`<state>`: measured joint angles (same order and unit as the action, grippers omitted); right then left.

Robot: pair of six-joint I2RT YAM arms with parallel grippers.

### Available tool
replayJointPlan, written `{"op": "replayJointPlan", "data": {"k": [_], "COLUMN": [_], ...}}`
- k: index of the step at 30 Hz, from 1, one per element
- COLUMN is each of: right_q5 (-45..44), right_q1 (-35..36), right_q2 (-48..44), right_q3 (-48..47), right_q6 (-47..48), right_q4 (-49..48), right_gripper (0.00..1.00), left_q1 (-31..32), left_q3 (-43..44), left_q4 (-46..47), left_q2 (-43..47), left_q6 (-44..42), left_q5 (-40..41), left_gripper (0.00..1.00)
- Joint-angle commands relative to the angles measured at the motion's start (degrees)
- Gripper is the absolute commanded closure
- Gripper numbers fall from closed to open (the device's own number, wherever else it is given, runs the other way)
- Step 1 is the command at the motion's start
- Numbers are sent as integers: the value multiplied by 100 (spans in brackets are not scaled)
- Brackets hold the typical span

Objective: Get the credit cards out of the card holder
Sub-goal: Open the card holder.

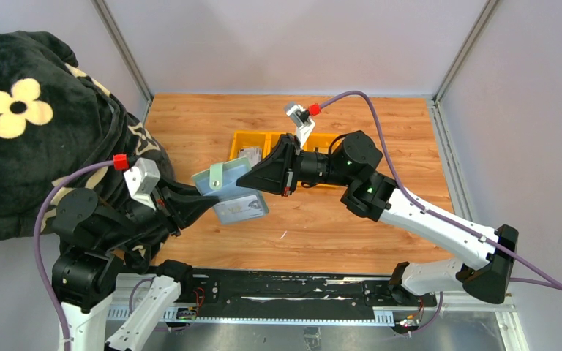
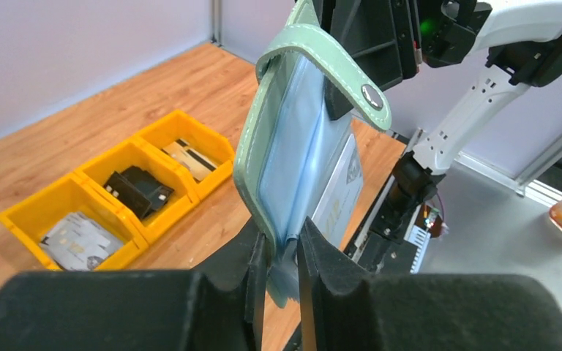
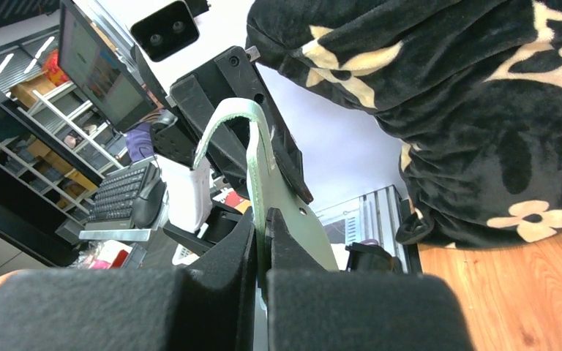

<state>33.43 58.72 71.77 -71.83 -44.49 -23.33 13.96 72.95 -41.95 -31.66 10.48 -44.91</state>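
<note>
One high overview, two close wrist views.
The top external camera looks down from above and behind the arm bases (image 1: 80, 281) over the table (image 1: 380, 234). The left wrist camera looks closely along the left gripper (image 2: 282, 234) toward the yellow tray (image 2: 44, 203); the right wrist camera looks upward along the right gripper (image 3: 260, 219). All three share the card holder (image 1: 219, 178).

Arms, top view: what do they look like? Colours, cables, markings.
Left arm: mostly black links, with a white segment by the base. Right arm: white links, black joint housings, small green lights lit. Each has a purple cable ending in a red connector at a light grey wrist camera block. The jaws are black and wedge-shaped.
</note>
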Motion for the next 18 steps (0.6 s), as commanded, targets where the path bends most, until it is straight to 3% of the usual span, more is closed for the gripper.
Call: {"op": "replayJointPlan", "data": {"k": [1,6,8,13,18], "right_q5": [145,208,174,77,392], "right_q1": [5,34,38,36,34], "right_q2": [-83,-32,-52,-102,-196], "right_q3": [37,83,130,196,189], "right_q6": [-376,-491,-483,-403,-61], "right_q4": [-605,-636,-614,-489,-223], "right_gripper": [97,80,79,76,55], "left_q1": [2,2,2,2,2], "left_q3": [-102,-150,-149,-280,-266], "left_q4": [574,871,953,1320,1237], "left_q2": [122,145,121,125,49], "left_q6": [272,773,1041,1875,2160], "left_q5": [338,264,198,-125,-94], "left_gripper": [83,96,100,100,100]}}
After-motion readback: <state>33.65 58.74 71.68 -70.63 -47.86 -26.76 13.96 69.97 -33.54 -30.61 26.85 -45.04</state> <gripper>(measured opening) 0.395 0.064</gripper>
